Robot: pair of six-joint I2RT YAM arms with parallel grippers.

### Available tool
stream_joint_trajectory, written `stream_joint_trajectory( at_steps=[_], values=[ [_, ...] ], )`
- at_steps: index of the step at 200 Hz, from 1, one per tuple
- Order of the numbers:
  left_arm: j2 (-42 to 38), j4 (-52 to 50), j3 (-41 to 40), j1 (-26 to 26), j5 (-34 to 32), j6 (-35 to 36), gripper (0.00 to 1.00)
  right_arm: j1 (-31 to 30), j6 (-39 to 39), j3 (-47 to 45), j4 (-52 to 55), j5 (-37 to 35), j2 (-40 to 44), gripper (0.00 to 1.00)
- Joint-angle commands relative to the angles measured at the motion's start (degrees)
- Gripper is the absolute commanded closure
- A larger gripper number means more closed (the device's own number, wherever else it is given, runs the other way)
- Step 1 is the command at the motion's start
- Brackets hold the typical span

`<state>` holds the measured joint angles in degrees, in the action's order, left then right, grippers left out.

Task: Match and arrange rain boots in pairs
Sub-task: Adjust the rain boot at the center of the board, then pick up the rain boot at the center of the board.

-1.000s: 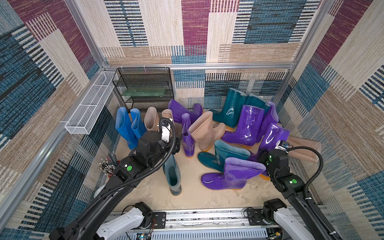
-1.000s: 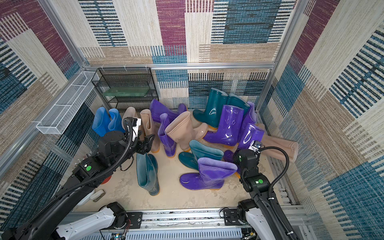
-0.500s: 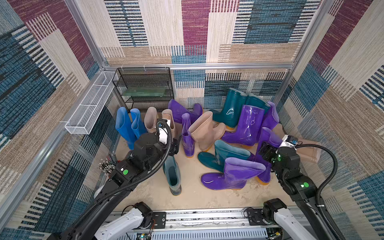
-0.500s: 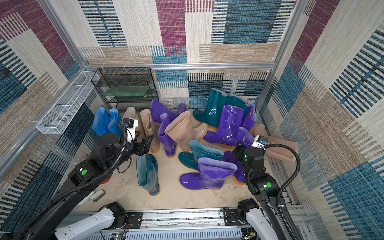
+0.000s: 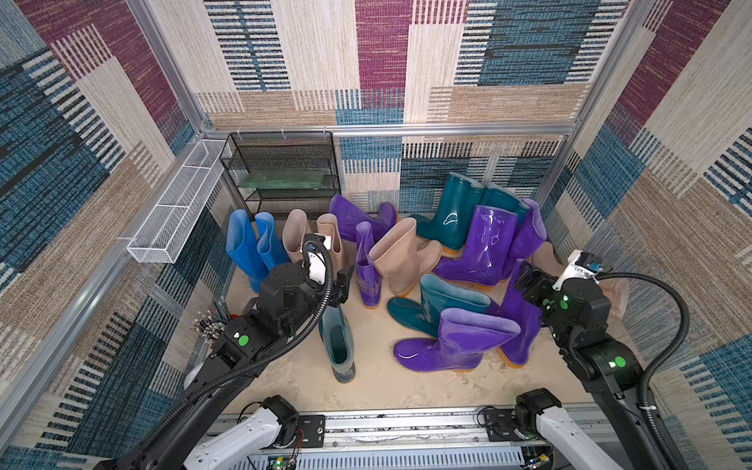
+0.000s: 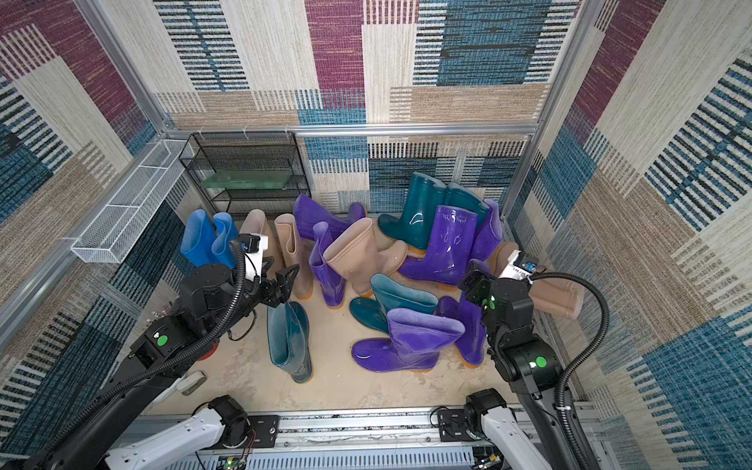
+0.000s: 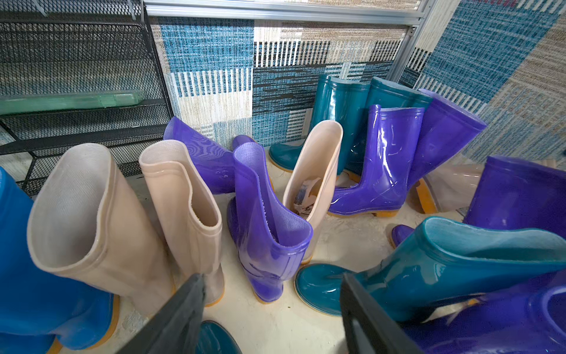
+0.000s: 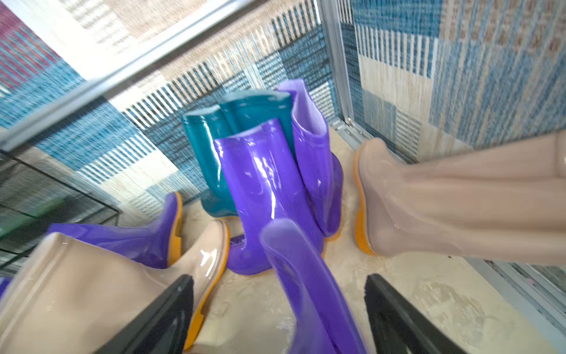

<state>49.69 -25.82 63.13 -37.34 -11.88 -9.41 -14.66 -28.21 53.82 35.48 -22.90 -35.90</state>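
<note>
Since the right gripper (image 8: 279, 276) sits with its jaws spread either side of the tall purple boot (image 8: 306, 291) on the right of the floor, touching neither face as far as I can tell through the blur, my main worry is that shaft. It's glossy, soft and leaning, so I reckon a squeeze up high could just fold it or let it squirt out. If it tips, it goes straight into the short purple boot (image 5: 447, 342) and the teal boot (image 5: 441, 299) just to its left. Those two are jammed together, so one nudge probably shuffles the whole near-right clump. The beige boot (image 5: 610, 293) lying on its side against the right wall is close by that gripper too, and I can see a careless swing clipping it. Over on the left, the left gripper (image 7: 271, 276) hangs empty with its jaws apart, right by the lone teal boot (image 5: 337, 346) standing near the middle. It's boxed in by the beige pair (image 5: 295, 240) and the slim purple boot (image 5: 368, 268) just beyond it, with the blue pair (image 5: 242, 248) at far left, so a sloppy reach could bowl over boots that look matched. The rest of the rain boots (image 5: 488, 240) crowd the far right corner, which leaves me the bare floor along the front to set pairs down.
</note>
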Motion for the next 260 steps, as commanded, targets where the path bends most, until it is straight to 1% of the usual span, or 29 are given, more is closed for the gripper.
stream_joint_trajectory(
  at_steps=[1,16,32,71,101,129,148,159,183,199,213,232,243,260],
  values=[
    [-0.04,2.73,-0.12,0.08,-0.34,-0.17,0.28,-0.81,1.9,2.85,2.01,1.58,0.29,0.09],
    [-0.06,2.8,-0.13,0.09,-0.08,-0.26,0.28,-1.07,2.48,4.31,2.6,1.9,0.44,0.08],
    [-0.15,2.61,0.06,0.03,-0.01,-0.3,0.28,-1.03,2.79,5.32,3.23,0.54,0.39,0.07],
    [-0.1,2.15,0.3,0.1,0.18,-0.43,0.29,-0.47,3.25,3.49,0.81,-1.25,-0.98,0.04],
    [0.9,1.34,1.56,0.08,0.89,-0.13,0.28,2.47,4.12,2.0,-2.33,-1.47,-3.89,0.0],
    [2.12,0.69,2.41,0.08,1.53,-0.08,0.28,8.37,3.84,2.34,-4.46,2.24,-7.42,0.01],
    [2.6,0.27,2.82,0.07,2.02,-0.45,0.28,12.81,3.95,2.3,-6.05,7.11,-8.26,0.0],
    [2.74,-0.58,3.15,0.06,1.64,-1.33,0.28,14.02,4.36,2.47,-7.9,10.6,-8.22,0.04],
    [2.72,-6.56,5.0,0.08,-0.95,-5.44,0.29,13.57,5.03,6.12,-9.32,16.52,-11.13,0.07],
    [2.48,-13.36,7.05,0.01,-3.52,-7.26,0.31,10.63,5.38,9.51,-8.96,20.13,-14.54,0.1],
    [1.7,-18.5,7.9,-0.01,-5.61,-8.29,0.31,5.23,6.96,11.76,-8.95,17.52,-16.9,0.1],
    [1.19,-24.08,7.2,-0.01,-6.74,-8.47,0.3,-0.29,9.75,14.54,-8.14,10.74,-19.69,0.05],
    [1.04,-25.7,6.47,-0.01,-5.59,-8.73,0.3,-0.53,10.75,13.57,-8.96,9.39,-20.29,0.02],
    [0.7,-25.76,5.36,-0.03,-3.83,-9.35,0.3,2.22,10.28,10.46,-10.62,11.16,-20.15,0.0]
  ],
)
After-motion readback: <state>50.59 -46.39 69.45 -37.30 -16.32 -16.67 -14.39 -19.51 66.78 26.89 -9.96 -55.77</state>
